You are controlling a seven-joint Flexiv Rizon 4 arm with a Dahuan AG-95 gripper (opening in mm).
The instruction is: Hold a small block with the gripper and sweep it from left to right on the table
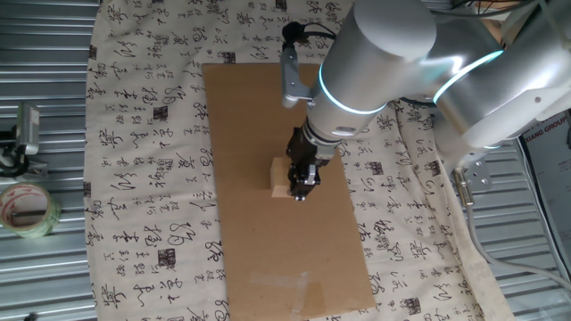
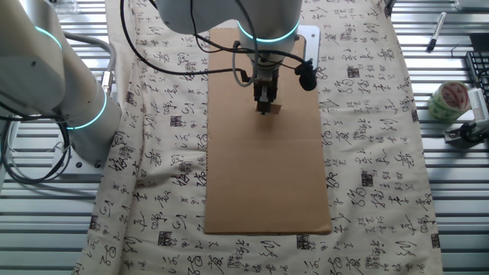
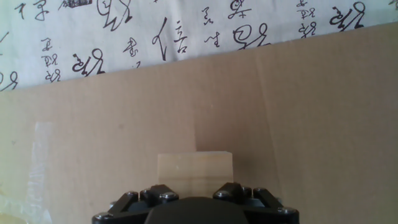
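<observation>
Cream cloth printed with black calligraphy is spread over the bench (image 1: 134,134), with a long cardboard sheet (image 1: 268,223) laid down its middle and ribbed grey metal at the edges. From one fixed view, the claw (image 1: 304,187) is seen hanging above the sheet, the small block (image 1: 280,178) lying at its tip and partly hidden behind it; a tape roll (image 1: 27,209) sits well apart on the metal.

From the other fixed view, the claw (image 2: 264,105) stands upright near the sheet's far end, the small block (image 2: 273,109) just beside its tip.

From the hand view, the small block (image 3: 194,173) is seen directly ahead of the claw (image 3: 194,198), squarely between its black fingers. Whether the fingers are clamped on it cannot be told. Open cardboard is left on both sides for the sweep.
</observation>
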